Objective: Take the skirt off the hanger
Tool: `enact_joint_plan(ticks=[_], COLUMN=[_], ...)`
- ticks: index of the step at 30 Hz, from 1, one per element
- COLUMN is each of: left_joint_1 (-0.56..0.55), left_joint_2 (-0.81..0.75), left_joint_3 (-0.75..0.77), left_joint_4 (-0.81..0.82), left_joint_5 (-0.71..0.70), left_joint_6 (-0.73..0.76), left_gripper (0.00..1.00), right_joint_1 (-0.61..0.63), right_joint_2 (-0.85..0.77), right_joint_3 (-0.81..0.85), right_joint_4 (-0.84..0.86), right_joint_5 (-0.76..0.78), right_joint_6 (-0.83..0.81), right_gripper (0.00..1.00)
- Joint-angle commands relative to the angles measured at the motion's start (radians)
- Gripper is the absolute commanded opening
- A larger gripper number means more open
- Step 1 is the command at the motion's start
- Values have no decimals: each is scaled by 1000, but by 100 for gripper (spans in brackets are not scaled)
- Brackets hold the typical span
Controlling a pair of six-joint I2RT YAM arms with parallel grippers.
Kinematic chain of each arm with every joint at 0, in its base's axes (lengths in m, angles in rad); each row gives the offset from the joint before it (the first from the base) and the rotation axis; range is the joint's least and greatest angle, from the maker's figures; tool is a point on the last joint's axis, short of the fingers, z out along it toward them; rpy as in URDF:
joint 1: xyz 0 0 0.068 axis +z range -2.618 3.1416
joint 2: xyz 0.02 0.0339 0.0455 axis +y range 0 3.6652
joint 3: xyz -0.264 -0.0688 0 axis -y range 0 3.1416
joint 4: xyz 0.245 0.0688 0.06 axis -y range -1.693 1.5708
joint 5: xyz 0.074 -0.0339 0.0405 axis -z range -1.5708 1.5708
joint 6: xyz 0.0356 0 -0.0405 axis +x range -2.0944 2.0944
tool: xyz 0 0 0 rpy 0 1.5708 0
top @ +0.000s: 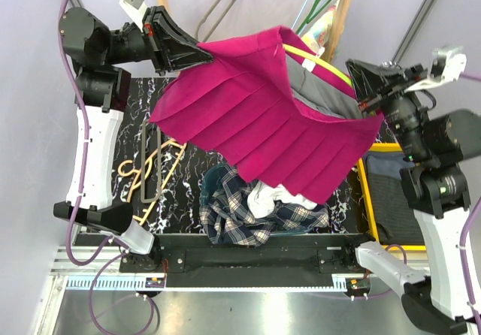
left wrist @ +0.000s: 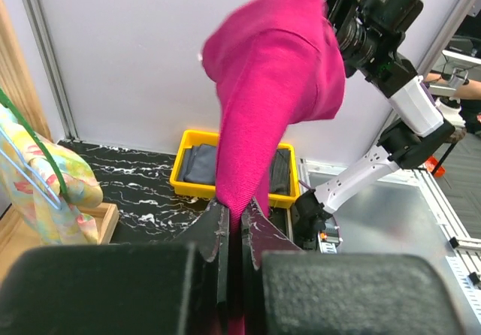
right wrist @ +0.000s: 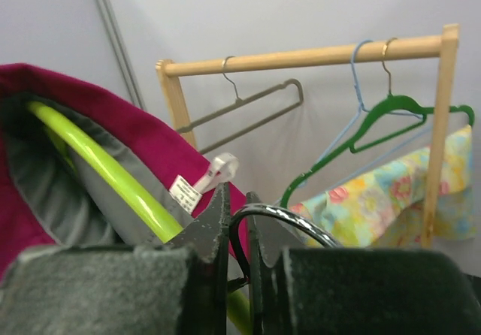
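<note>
A magenta pleated skirt [top: 263, 121] with a grey lining hangs in the air, stretched between my two arms over the table. My left gripper [top: 201, 52] is shut on the skirt's edge; in the left wrist view [left wrist: 237, 211] the magenta cloth [left wrist: 274, 87] runs up from between the jaws. A lime-green hanger [top: 323, 63] sits inside the skirt's waist. My right gripper [top: 359, 89] is shut on the hanger's dark metal hook [right wrist: 289, 221]; the lime bar [right wrist: 113, 173] and a white label [right wrist: 184, 192] lie beside it.
A pile of plaid and white clothes [top: 259, 207] lies in a teal bin below the skirt. Loose wooden hangers [top: 150, 170] lie at left. A yellow bin [top: 368, 192] with dark clothes stands at right. A wooden rack [right wrist: 301, 53] with hangers and a floral garment [right wrist: 391, 200] stands behind.
</note>
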Motion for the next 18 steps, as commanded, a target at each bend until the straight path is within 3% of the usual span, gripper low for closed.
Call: enact_joint_plan(ticks=[1, 13, 18], left_joint_1=[39, 65, 66], left_joint_2=[-16, 21, -8], left_joint_3=[74, 113, 38], left_joint_4=[35, 41, 46], left_joint_5=[-30, -51, -56], left_joint_6=[12, 1, 1], left_gripper=[0, 0, 0], right_joint_1=[-7, -9, -7], right_joint_2=[-81, -144, -113], right_joint_3=[-86, -78, -5], right_joint_4=[-23, -50, 65], right_joint_5=[185, 499, 594], right_joint_6=[-166, -344, -376], right_gripper=[0, 0, 0])
